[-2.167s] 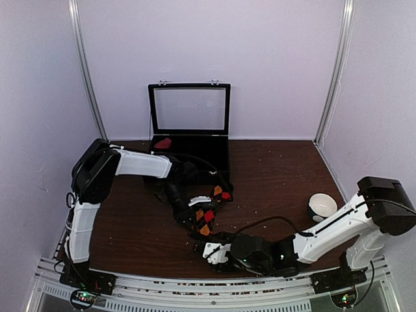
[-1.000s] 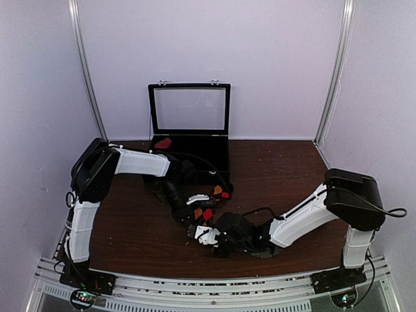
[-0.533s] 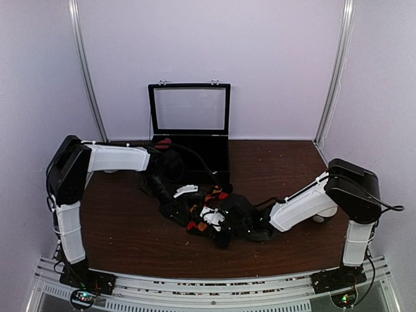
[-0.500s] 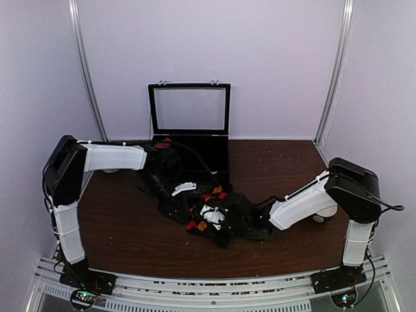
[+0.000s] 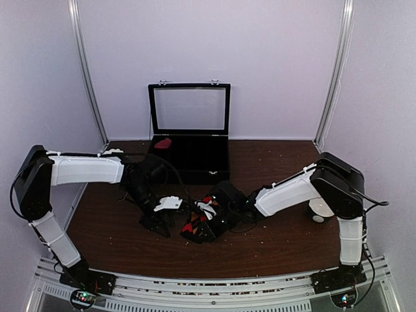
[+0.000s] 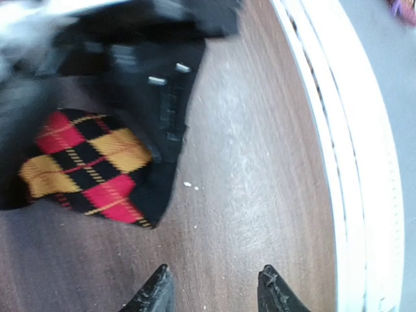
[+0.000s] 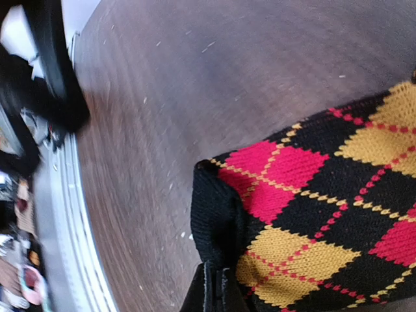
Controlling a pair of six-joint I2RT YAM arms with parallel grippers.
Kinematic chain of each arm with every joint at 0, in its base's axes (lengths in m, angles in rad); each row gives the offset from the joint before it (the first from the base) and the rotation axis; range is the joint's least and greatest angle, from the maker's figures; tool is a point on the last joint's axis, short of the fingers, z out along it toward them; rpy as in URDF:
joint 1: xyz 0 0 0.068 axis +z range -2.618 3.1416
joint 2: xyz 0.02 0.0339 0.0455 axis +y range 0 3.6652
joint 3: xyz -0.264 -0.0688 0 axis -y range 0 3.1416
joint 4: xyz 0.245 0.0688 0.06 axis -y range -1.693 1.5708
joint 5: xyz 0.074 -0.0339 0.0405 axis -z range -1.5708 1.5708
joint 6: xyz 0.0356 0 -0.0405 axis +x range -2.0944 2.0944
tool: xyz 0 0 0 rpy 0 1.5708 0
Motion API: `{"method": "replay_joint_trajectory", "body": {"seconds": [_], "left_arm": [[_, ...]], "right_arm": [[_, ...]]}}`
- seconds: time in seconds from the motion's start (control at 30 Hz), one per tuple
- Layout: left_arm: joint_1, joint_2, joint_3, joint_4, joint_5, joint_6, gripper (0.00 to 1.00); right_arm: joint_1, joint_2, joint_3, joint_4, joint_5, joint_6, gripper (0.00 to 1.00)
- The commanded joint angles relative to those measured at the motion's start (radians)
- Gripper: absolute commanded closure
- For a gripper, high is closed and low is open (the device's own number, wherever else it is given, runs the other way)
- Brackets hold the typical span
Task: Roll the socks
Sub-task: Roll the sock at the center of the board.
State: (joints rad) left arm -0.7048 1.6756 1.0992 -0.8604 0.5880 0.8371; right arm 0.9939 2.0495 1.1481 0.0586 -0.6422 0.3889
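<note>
Rail: the white rail (image 6: 351, 162) runs along the table's near edge, close to the left gripper's working spot.
Left gripper: the left gripper (image 6: 214, 296) hangs low over the bare table (image 5: 279, 169), just beside the sock, with its fingertips apart and nothing between them. It looks parked there so that it can come in and pin or take the free end.
Sock: the black argyle sock (image 7: 312, 214) lies bunched on the wood near the middle front, between the two grippers. Its red and orange diamonds face up and one black edge is folded over. No second one shows in any view.
Right gripper: the right gripper (image 7: 213, 289) has its fingers pressed together on the sock's folded black edge, with the fabric pinched between them. The hold sits at an end, probably because a roll has to start from there.
Step in hand: judging by the bunching, the roll is only begun and the fabric is not yet a tight coil.
Risk: soft knit may slip or unfold if only one end is held.
White thing: a round white thing (image 5: 320, 209) sits far right, partly behind the right arm and well apart from the work.
Case: a black case (image 5: 195, 159) stands open at the back. It holds a small red thing (image 5: 162, 143) too small to identify.
</note>
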Motion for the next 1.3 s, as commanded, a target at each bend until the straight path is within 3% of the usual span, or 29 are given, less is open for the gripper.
{"method": "replay_joint_trajectory", "body": {"seconds": [0.0, 0.37, 0.6, 1.07, 1.27], "left_arm": [[-0.061, -0.018, -0.048, 0.120, -0.126, 0.055, 0.55], [-0.183, 0.049, 0.007, 0.254, -0.315, 0.095, 0.56], [-0.255, 0.097, 0.000, 0.323, -0.424, 0.162, 0.61], [-0.273, 0.175, 0.019, 0.359, -0.512, 0.157, 0.82], [-0.274, 0.193, 0.035, 0.338, -0.553, 0.138, 0.80]], "right_arm": [[-0.023, 0.049, 0.003, -0.064, -0.047, 0.143, 1.00], [-0.089, 0.072, -0.100, 0.058, -0.159, 0.373, 1.00], [-0.105, 0.088, -0.078, 0.066, -0.247, 0.468, 1.00], [-0.118, 0.095, -0.037, 0.024, -0.262, 0.474, 1.00], [-0.118, 0.075, -0.059, 0.102, -0.276, 0.527, 1.00]]}}
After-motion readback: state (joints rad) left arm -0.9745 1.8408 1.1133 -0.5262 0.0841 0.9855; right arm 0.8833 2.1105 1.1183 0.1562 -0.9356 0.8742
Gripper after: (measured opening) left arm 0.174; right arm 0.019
